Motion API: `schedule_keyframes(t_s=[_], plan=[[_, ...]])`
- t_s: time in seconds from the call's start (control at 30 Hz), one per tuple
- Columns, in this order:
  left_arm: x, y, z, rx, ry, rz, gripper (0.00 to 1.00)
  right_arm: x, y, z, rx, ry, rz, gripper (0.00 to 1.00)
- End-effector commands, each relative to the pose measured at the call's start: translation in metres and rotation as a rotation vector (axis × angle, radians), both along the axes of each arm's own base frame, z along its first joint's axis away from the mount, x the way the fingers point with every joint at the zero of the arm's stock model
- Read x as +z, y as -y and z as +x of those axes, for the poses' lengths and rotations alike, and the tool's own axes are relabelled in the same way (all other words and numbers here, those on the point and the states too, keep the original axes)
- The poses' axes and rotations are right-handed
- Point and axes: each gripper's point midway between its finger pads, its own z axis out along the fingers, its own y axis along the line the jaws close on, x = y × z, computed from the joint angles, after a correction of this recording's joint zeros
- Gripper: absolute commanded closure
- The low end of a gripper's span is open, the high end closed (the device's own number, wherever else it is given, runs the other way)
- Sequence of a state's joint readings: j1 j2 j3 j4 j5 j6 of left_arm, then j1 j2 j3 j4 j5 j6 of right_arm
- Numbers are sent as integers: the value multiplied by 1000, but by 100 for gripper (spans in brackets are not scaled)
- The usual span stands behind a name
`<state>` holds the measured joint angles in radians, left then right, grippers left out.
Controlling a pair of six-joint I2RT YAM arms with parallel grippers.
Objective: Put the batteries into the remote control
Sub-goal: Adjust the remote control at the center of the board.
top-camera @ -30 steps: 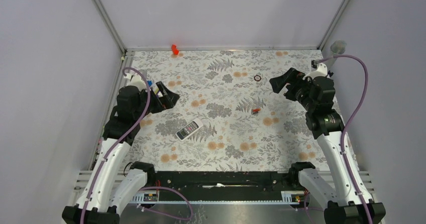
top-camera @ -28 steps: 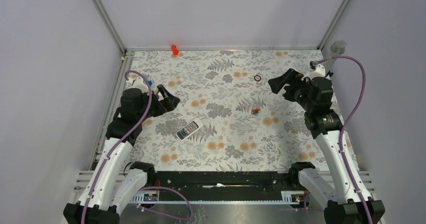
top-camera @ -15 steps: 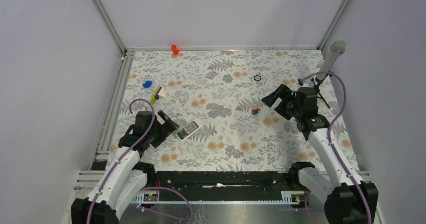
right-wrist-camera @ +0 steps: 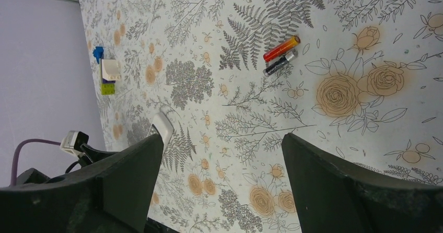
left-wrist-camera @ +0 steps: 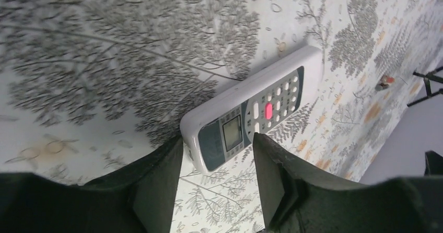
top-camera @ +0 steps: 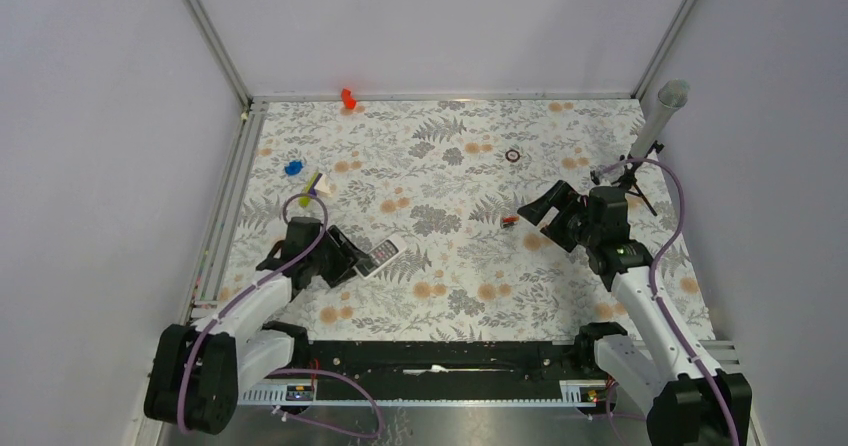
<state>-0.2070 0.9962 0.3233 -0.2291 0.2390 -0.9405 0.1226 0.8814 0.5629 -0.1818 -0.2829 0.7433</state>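
Left wrist view: left fingers sit open around one end of the remote, face up. The right fingers are wide open, empty. Both batteries lie on the table, further right. Nothing is loaded yet.

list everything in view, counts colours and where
remote control: 1, white, face up, left of centre
batteries: 2, red and black, side by side, right of centre
plastic piece: 1, bright red, far edge
ring: 1, dark, far right of centre
blue piece: 1, blue, far left
block: 1, white, purple and yellow-green, beside the blue piece
tube: 1, grey, right edge
left hand: 1, black, open around the remote's end
right hand: 1, black, open, empty, near the batteries
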Motion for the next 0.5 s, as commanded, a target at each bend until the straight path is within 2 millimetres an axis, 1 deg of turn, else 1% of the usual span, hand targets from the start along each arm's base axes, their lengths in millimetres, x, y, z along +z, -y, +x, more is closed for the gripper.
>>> schedule_keyframes(t_s=[0.0,0.07,0.1,0.13,0.2,0.33,0.4,0.47], plan=[[40,34,33,-157,166,-95,47,-3,-5,2,16,2,19,9],[50,46,42,-218,206,-106,47,-7,-5,4,15,1,11,9],[58,51,52,-241,227,-104,47,-10,-4,5,17,-3,1,9],[58,55,57,-261,219,-94,47,-14,-3,6,18,-12,-8,9],[64,57,74,-275,221,-67,47,-18,-3,8,33,-25,-32,9],[68,64,110,-252,241,-56,47,-24,-6,10,74,-33,-78,9],[70,72,129,-242,261,-87,49,-25,-13,11,101,-27,-90,9],[74,78,144,-221,287,-116,54,-23,-25,12,138,-6,-105,11]])
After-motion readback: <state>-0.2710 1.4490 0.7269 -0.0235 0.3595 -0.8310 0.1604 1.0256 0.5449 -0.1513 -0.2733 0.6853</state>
